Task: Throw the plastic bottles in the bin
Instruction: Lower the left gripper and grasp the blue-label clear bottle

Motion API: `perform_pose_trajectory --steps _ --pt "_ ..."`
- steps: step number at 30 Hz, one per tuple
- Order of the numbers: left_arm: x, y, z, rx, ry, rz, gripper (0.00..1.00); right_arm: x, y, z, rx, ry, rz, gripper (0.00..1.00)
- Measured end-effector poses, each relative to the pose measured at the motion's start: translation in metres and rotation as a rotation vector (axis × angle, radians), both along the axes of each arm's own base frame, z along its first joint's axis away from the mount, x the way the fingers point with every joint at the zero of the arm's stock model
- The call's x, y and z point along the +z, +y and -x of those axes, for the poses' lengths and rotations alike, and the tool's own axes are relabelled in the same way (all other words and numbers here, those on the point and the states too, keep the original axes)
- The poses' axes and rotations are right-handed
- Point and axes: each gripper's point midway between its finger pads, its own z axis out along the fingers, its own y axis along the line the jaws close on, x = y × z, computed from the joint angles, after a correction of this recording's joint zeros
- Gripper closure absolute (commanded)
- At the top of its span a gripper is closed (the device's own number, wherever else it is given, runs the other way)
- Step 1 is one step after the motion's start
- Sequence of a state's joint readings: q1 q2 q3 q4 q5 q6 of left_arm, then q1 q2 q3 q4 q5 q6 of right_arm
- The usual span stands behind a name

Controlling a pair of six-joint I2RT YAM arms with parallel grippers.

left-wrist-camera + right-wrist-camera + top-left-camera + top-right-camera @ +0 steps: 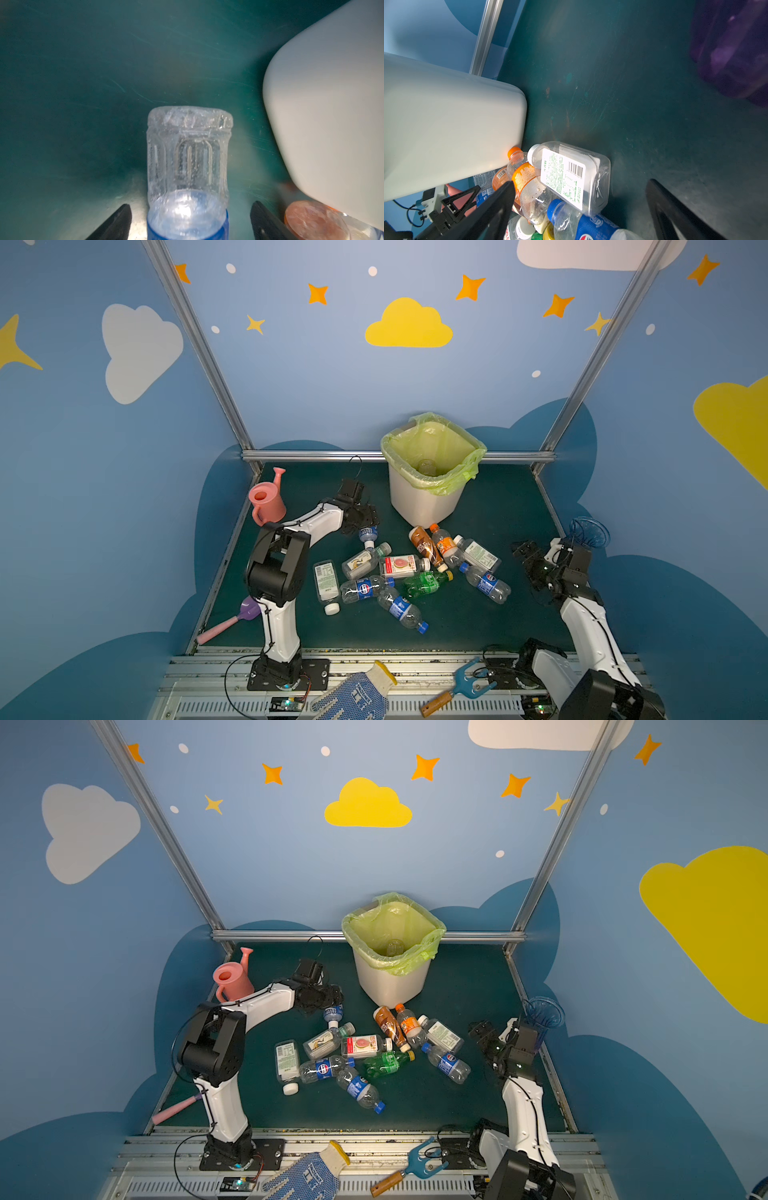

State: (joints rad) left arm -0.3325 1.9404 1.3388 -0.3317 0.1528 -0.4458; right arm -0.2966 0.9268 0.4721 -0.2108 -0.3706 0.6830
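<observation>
Green counter (478, 614): a bottle (368, 535) is half hidden between parted left fingers (116, 224); right fingers (675, 212) are held apart.

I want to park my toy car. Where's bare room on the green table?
Bare green mat lies between the white bin and the blue vase, and between the plastic bottles and the front rail. The middle, before the bin, is crowded with those bottles.

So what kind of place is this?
Likely a staged robot test cell: cloud-and-star printed walls on aluminium framing, left arm and right arm bolted to a front rail.
</observation>
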Motion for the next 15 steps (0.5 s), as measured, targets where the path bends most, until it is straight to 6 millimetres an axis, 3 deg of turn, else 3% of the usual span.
perform_pose_trajectory --steps 10,15 --pt "-0.022 -0.003 0.001 -0.038 0.077 -0.028 0.27 -0.011 -0.001 -0.003 -0.003 0.029 -0.007 0.02" --pt "-0.026 -0.007 0.001 -0.054 0.101 -0.006 0.42 -0.011 -0.002 -0.003 -0.005 0.025 -0.005 0.02"
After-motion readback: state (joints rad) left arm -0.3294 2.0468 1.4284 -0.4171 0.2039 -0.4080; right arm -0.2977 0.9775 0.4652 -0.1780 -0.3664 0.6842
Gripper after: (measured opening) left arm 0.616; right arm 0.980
